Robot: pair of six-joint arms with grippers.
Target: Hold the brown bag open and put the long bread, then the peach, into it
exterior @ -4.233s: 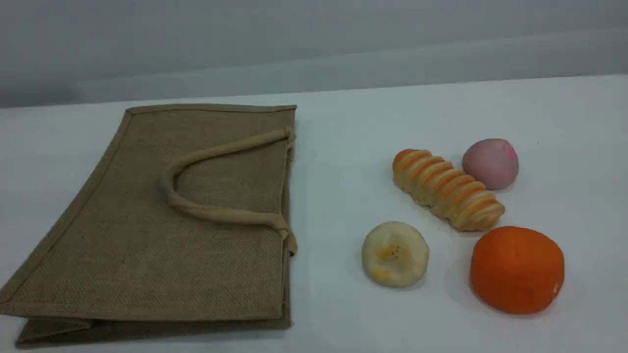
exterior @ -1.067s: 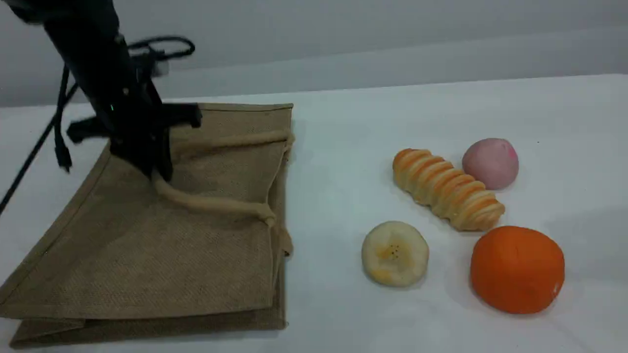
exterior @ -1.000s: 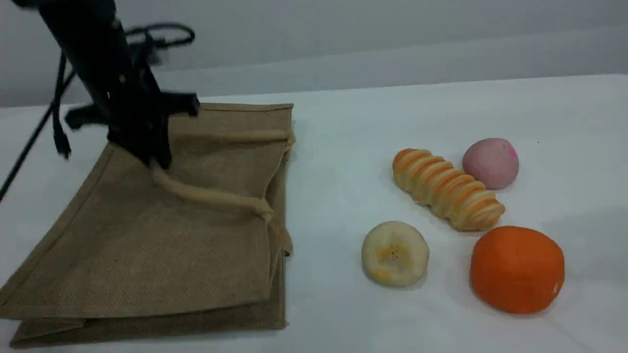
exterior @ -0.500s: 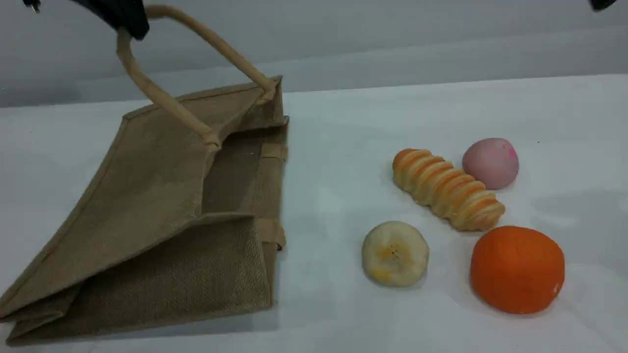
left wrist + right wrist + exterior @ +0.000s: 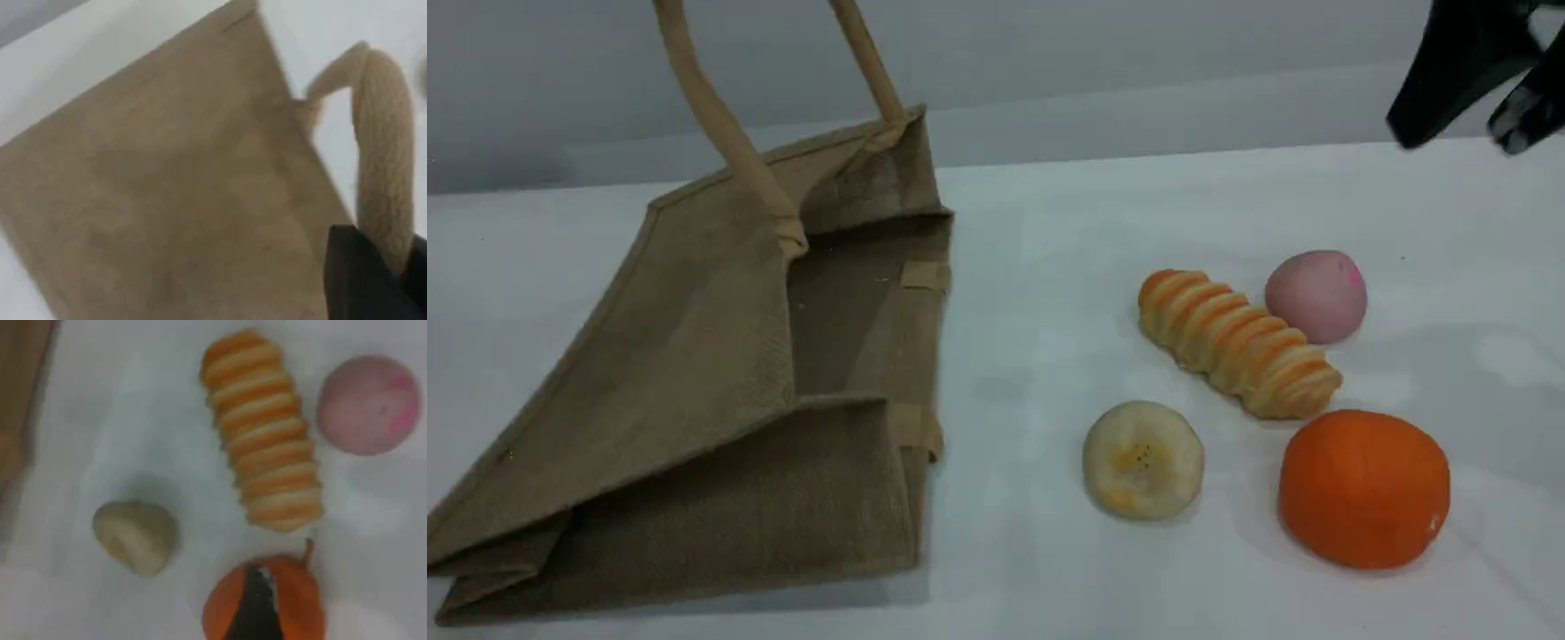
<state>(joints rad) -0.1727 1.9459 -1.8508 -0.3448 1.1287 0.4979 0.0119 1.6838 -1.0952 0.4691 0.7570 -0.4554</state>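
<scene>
The brown bag (image 5: 694,373) lies on its side at the left, its mouth facing right and gaping. One beige handle (image 5: 720,124) is pulled up past the scene's top edge. In the left wrist view my left gripper (image 5: 392,263) is shut on that handle (image 5: 383,147), above the bag (image 5: 167,187). The long bread (image 5: 1238,343) lies slantwise at the right, with the peach (image 5: 1316,295) just behind it. My right gripper (image 5: 1456,142) hangs open at the top right, high above them. Its wrist view looks down on the bread (image 5: 261,430) and the peach (image 5: 367,403).
A pale banana slice (image 5: 1144,460) lies in front of the bread. An orange ball (image 5: 1364,487) sits at the front right, directly under my right fingertip (image 5: 257,607) in the wrist view. Bare white table (image 5: 1032,293) separates the bag from the food.
My left gripper has lifted the handle up out of the scene's top, opening the bag's mouth wider. My right gripper has come into view at the top right.
</scene>
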